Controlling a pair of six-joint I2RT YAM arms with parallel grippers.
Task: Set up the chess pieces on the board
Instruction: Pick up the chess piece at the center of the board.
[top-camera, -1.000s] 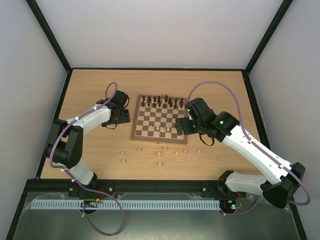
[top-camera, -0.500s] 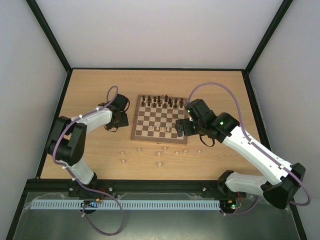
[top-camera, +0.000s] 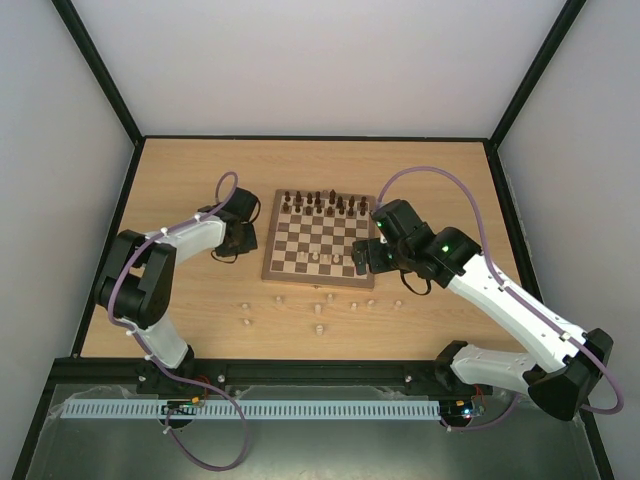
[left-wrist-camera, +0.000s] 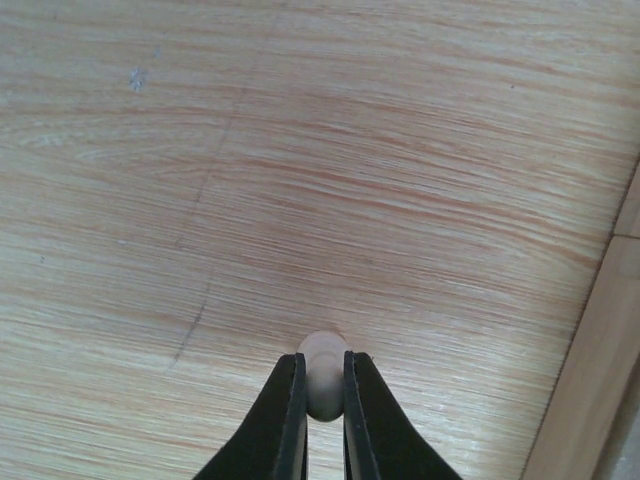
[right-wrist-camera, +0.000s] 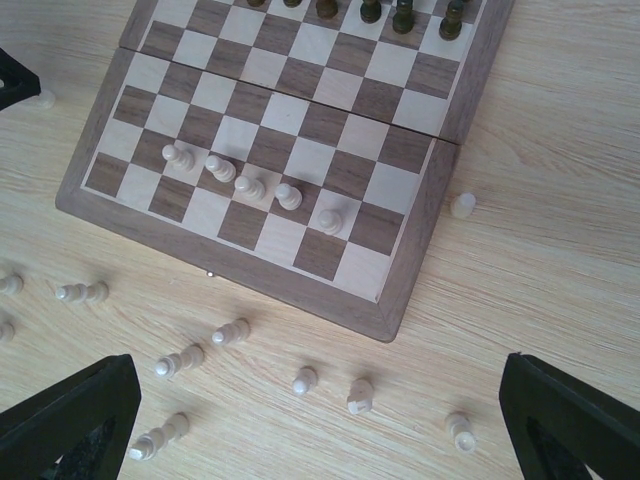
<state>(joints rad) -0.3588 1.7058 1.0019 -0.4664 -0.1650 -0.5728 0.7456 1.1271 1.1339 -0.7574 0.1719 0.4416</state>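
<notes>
Now left arm (top-camera: 185, 235) folded tighter; left pincer (left-wrist-camera: 322, 400) clamps smooth rounded pale piece (left-wrist-camera: 323, 352), grained bench (left-wrist-camera: 300, 150) beneath; right pincer (right-wrist-camera: 315, 400) spread open.

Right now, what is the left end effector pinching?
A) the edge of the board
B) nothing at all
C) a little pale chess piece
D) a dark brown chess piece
C: in the left wrist view, the left end effector has both fingers closed on a small pale, round-topped chess piece, with the wooden table behind it.
</notes>
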